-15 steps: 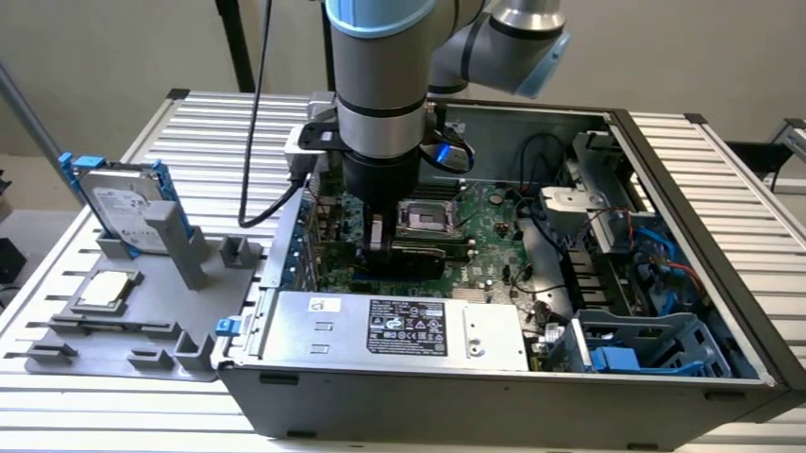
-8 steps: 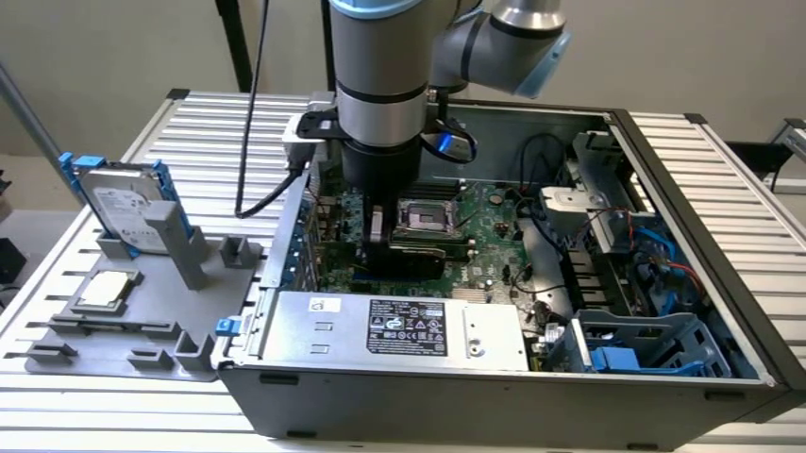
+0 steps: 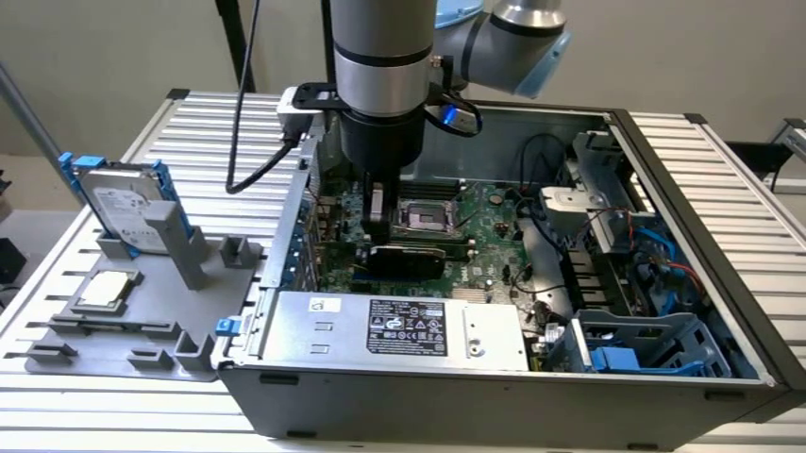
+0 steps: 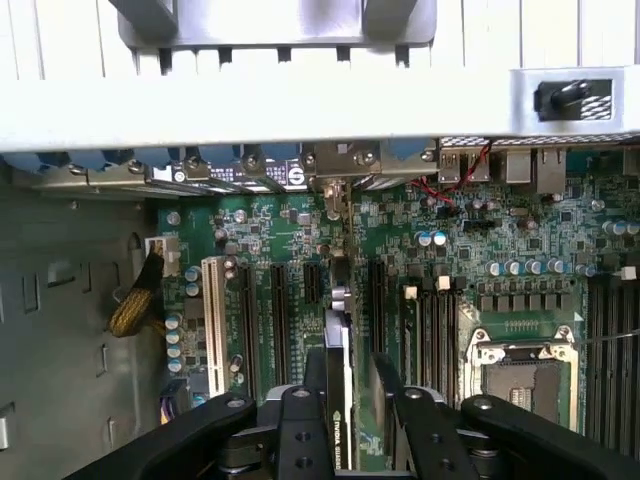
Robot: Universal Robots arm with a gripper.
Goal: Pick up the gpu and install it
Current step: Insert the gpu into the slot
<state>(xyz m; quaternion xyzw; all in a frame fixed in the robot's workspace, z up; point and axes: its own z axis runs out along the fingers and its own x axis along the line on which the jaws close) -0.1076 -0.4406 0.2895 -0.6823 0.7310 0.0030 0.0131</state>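
gpu (image 4: 340, 400) on edge over the motherboard (image 4: 500, 260)
the gripper (image 4: 350, 400) is inside the open case (image 3: 705, 170), fingers closing on the card's edge.

Arm (image 3: 377, 57): held vertical, wrist pointed straight down. Gripper (image 4: 350, 400): lowered, black fingers (image 4: 300, 420) set either side of an upright card edge, closing on it.

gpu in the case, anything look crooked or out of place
Nothing stands out. The gpu stands on edge between the hand's fingers, lined up with the motherboard slots. The hard drive and CPU chip sit in their gray holder outside the case.
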